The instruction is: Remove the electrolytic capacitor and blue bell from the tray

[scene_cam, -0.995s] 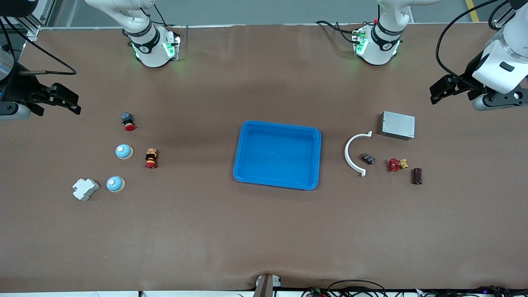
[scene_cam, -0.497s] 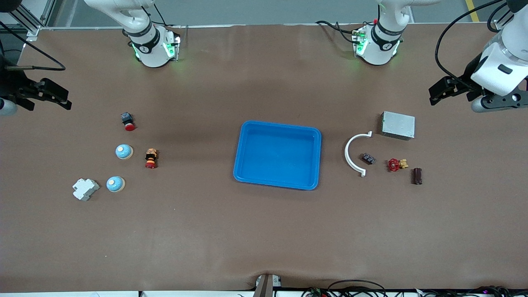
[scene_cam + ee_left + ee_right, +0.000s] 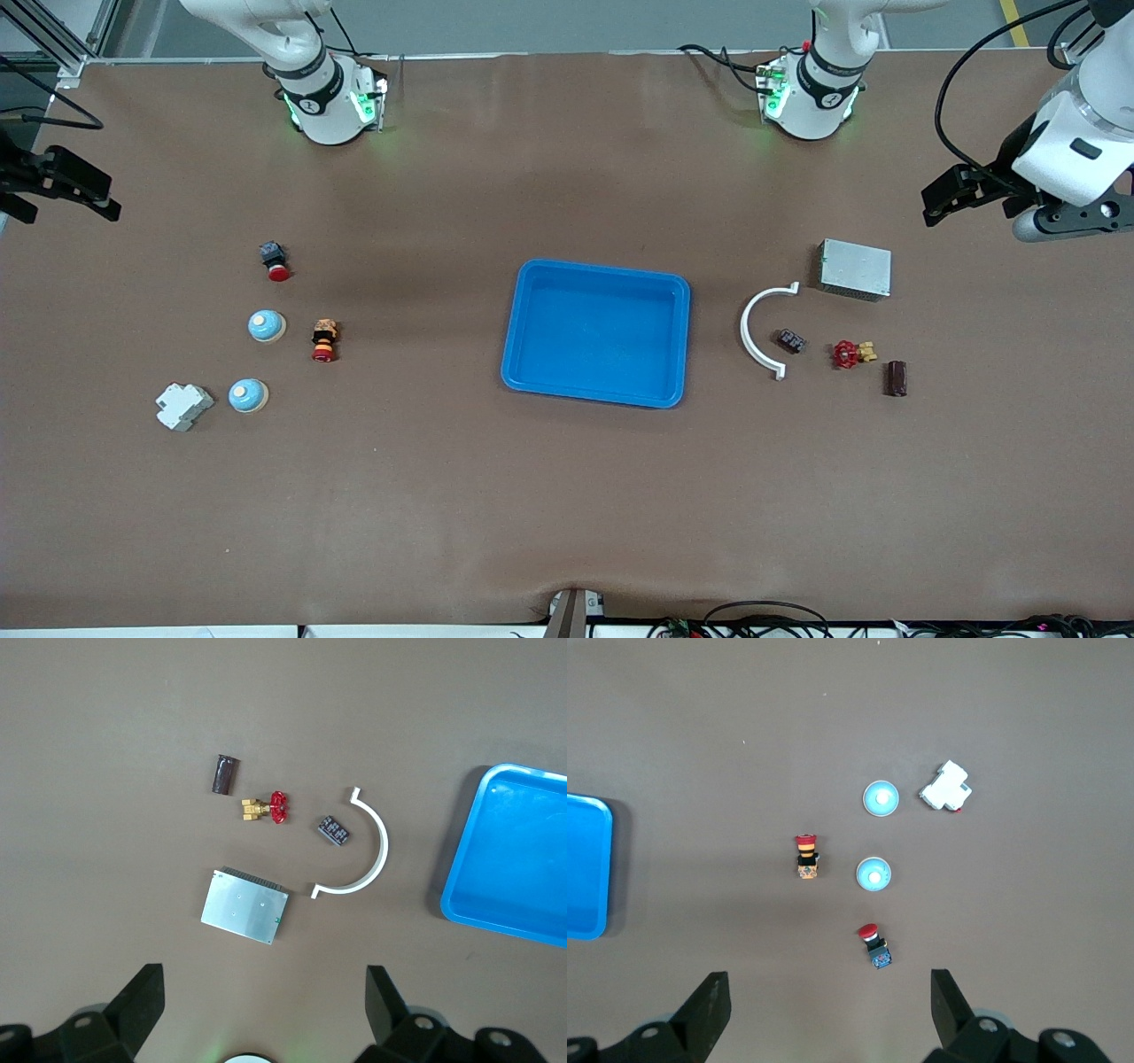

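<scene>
The capacitor (image 3: 897, 377) (image 3: 226, 774) is a dark brown cylinder lying on the table toward the left arm's end. Two blue dome bells (image 3: 266, 326) (image 3: 248, 395) sit toward the right arm's end; the right wrist view shows them too (image 3: 873, 873) (image 3: 880, 798). A blue tray (image 3: 599, 267) lies mid-table with nothing in it. My left gripper (image 3: 941, 197) (image 3: 264, 979) hangs open over the table beside the silver box, holding nothing. My right gripper (image 3: 80, 188) (image 3: 828, 985) hangs open at the table's edge, apart from the bells, holding nothing.
Near the bells stand two red push buttons (image 3: 276, 261) (image 3: 324, 341) and a white breaker (image 3: 183, 406). Near the capacitor lie a red valve (image 3: 850, 354), a small black part (image 3: 791, 340), a white curved strip (image 3: 753, 332) and a silver box (image 3: 855, 268).
My right gripper has drawn back toward the right arm's end of the table and toward the bases. The left gripper has barely shifted. No object has moved.
</scene>
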